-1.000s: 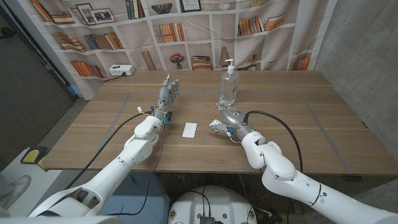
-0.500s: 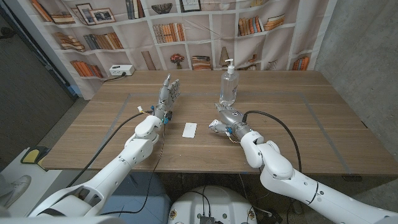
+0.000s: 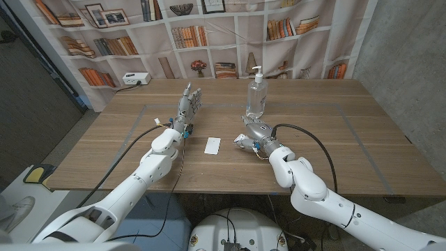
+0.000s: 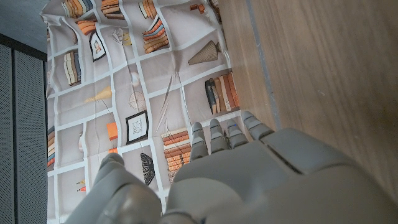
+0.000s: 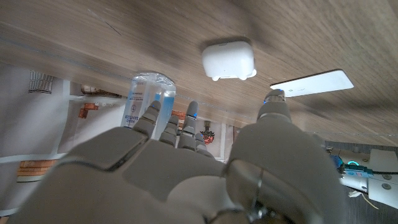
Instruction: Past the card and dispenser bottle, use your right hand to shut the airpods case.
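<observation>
Using the card point(image 3: 213, 145) as the marker: the right hand point(image 3: 252, 132) sits just to its right on the counter point(image 3: 334, 139), fingers spread and holding nothing. Compared with a second ago it's barely budged, maybe the forearm crept a touch toward the card, so I'd say the closing move hasn't really happened or is only just lining up. The airpods case point(image 5: 229, 60) is right there between card and hand, a small white pod just beyond the fingertips point(image 5: 274, 99); from the wrist angle I honestly can't tell if the lid is up or already down. Left of the card, the left hand point(image 3: 189, 104) stands idle, open. Farther back, behind the right hand, stands the dispenser bottle point(image 3: 256, 94).
</observation>
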Motion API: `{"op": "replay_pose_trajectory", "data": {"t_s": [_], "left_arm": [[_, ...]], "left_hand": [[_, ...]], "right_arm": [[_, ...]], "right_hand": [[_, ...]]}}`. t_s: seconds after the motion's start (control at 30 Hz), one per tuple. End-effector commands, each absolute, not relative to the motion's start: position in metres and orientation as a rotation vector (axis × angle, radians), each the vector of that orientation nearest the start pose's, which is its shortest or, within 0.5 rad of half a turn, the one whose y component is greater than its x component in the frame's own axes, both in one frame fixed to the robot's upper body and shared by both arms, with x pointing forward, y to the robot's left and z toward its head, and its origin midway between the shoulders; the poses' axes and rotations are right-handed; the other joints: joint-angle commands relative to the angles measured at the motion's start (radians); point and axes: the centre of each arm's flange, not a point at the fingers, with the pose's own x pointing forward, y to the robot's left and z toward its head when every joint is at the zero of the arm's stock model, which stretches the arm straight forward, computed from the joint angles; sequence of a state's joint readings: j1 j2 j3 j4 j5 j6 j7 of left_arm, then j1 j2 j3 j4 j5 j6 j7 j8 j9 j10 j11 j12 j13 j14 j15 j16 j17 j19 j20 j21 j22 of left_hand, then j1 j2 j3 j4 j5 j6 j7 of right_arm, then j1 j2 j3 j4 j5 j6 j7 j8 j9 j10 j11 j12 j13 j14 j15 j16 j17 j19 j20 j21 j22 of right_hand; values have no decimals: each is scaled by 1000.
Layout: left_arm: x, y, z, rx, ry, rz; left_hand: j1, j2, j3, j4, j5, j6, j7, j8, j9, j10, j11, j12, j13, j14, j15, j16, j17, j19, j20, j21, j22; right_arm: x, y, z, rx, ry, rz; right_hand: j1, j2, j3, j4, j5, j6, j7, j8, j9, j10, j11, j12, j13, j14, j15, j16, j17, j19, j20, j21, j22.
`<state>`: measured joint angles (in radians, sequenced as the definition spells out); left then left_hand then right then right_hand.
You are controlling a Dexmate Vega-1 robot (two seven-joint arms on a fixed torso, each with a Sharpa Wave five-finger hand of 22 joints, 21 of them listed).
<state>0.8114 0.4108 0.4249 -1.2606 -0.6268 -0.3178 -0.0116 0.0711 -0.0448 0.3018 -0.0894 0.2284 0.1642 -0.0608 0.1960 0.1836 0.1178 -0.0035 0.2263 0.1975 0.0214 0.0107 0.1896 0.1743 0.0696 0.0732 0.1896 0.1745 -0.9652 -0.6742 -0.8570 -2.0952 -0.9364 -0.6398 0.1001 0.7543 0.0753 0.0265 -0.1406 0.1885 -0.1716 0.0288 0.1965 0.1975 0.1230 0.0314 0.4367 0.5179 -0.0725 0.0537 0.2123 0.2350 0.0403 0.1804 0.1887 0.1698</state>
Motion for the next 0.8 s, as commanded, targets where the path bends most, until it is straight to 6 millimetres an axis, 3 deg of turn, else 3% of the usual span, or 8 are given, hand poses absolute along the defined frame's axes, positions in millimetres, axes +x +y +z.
{"op": "replay_pose_trajectory", "data": {"t_s": [0.03,0.33,0.8], "left_arm": [[661,235,-33,-90,-600,-255],[661,235,-32,-84,-599,-259],[661,234,-32,-82,-600,-264]], "left_hand": [[6,9,-3,-2,6,12,0,-1,3,5,-2,-2,3,14,0,-3,5,2,-3,4,2],[6,10,-4,-2,6,10,0,-2,3,7,-3,-1,4,14,0,-3,5,2,-3,4,2],[6,11,-6,-2,6,10,-1,-2,3,10,0,-1,4,14,0,-3,5,2,-3,4,2]], "right_arm": [[515,-92,-88,-1549,-539,2],[515,-89,-90,-1571,-538,-2],[519,-91,-96,-1587,-504,-12]], "right_hand": [[5,-2,1,4,-1,-193,4,0,5,2,3,15,19,5,2,6,6,3,6,2,2],[4,-3,2,6,-1,-192,8,0,5,-3,7,41,48,11,6,7,11,7,11,3,2],[-2,2,3,11,-1,-191,-8,0,5,-18,-3,74,88,18,-8,10,21,2,-2,1,2]]}}
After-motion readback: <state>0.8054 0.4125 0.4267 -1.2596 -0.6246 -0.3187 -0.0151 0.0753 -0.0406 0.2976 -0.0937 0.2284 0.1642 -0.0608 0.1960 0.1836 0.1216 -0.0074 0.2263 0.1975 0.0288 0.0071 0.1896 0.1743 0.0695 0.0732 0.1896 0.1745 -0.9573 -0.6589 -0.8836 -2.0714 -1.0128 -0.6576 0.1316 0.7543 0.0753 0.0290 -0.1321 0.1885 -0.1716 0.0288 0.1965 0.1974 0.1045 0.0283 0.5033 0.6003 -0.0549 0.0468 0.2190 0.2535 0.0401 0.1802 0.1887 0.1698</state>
